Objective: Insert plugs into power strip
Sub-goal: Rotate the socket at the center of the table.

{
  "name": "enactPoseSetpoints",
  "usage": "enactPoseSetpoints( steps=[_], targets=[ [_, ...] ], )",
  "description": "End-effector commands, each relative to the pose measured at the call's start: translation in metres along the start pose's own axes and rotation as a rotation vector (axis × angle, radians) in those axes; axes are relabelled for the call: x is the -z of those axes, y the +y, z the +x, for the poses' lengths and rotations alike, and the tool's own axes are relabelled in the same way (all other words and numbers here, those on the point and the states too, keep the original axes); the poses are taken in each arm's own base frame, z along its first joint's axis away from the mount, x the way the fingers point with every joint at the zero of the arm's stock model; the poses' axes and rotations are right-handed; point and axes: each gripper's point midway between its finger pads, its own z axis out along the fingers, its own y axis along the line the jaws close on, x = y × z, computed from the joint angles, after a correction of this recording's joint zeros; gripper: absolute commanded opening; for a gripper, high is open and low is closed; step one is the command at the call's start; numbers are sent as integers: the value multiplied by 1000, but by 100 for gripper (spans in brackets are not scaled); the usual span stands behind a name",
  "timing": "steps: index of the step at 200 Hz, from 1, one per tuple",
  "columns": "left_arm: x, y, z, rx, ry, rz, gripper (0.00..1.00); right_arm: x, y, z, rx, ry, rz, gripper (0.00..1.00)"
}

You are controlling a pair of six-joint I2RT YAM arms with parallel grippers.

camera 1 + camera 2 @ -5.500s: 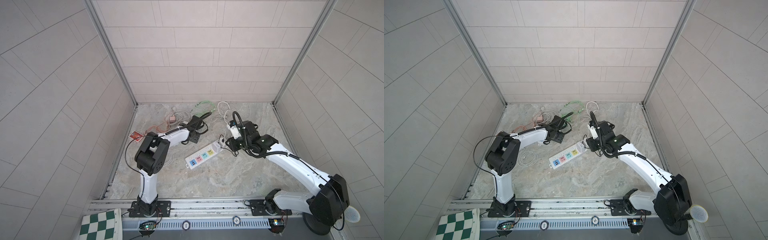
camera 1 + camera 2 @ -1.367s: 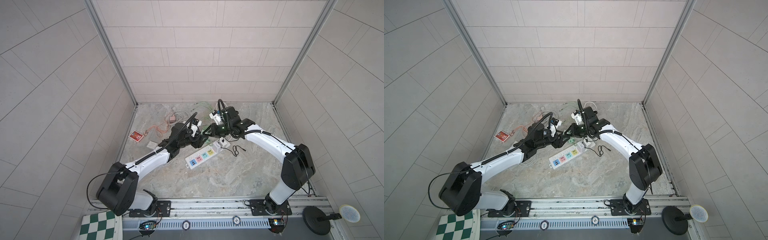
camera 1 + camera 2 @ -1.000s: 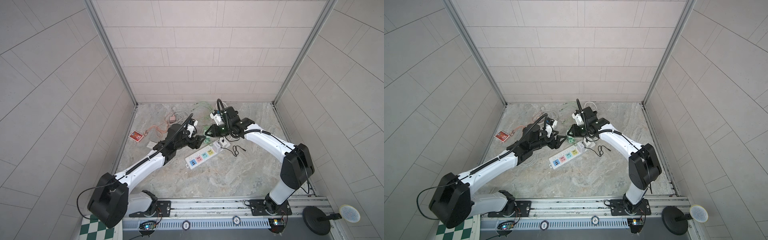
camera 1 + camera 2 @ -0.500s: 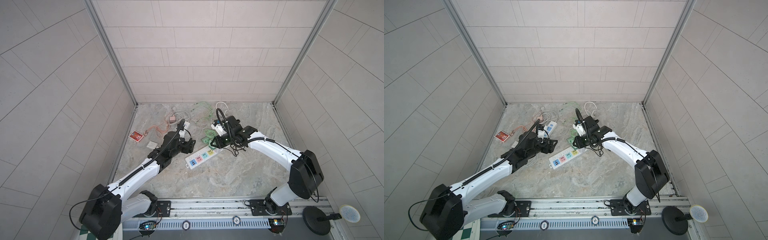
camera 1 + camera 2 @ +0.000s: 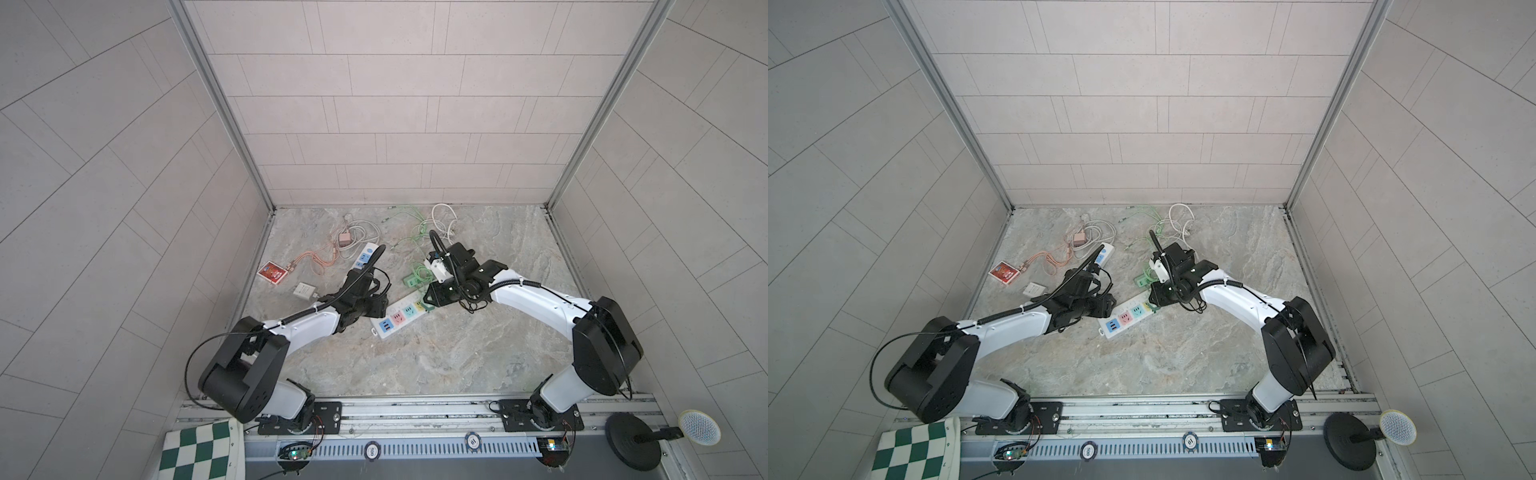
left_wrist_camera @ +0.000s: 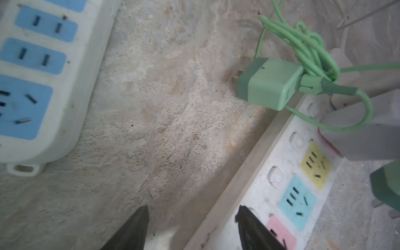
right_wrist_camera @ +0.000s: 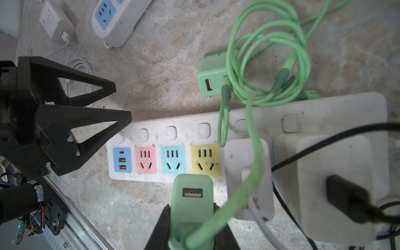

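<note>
Marble-patterned counter [image 5: 415,365] carries the strip [image 5: 401,318]. The strip's long axis runs diagonally, with the USB end toward the left arm and the occupied end toward the right arm. White adapters [image 7: 333,164] sit in the sockets at the occupied end.

Right claw [image 7: 191,207] is clamped on the plug [image 7: 192,192], a mint green adapter. Its USB port faces the wrist camera, so the prongs are hidden. The plug sits just off the strip's long edge, on the side away from the buttons [image 7: 203,129]. It is level with the gap between the teal socket [image 7: 173,159] and the yellow socket [image 7: 206,159]. Its height over the counter cannot be read.

Left claw [image 7: 122,100] is half open and empty at the USB end. One finger stands over the strip near the pink socket [image 6: 279,233], the other over bare counter.

The right arm is nearer the free sockets. The coming move is probably a short shift across the long edge, square to the axis, then a push down. The left claw appears placed to steady the strip.

A second green plug [image 7: 213,73] lies beside the button side, clear of both claws.
</note>
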Motion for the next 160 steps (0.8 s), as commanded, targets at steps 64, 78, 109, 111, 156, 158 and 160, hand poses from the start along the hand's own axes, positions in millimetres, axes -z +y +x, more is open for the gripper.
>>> enactPoseSetpoints(
  steps=[64,78,109,111,156,158,160],
  targets=[
    [-7,-41,29,-15,79,216,62,10,-59,-4,-163,-6,109,1],
    [-6,-52,38,-27,114,266,62,15,-72,-4,-187,-5,131,1],
    [-13,-83,62,-96,185,321,62,24,-95,-4,-228,-19,164,1],
    [-14,-85,65,-100,191,324,62,25,-96,-5,-229,-20,165,1],
    [-19,-140,72,-154,207,429,60,39,-94,-9,-202,-65,150,1],
    [-19,-142,71,-157,204,434,60,40,-93,-9,-200,-70,147,1],
    [-19,-144,71,-159,204,440,60,41,-92,-10,-196,-77,143,1]
  ],
)
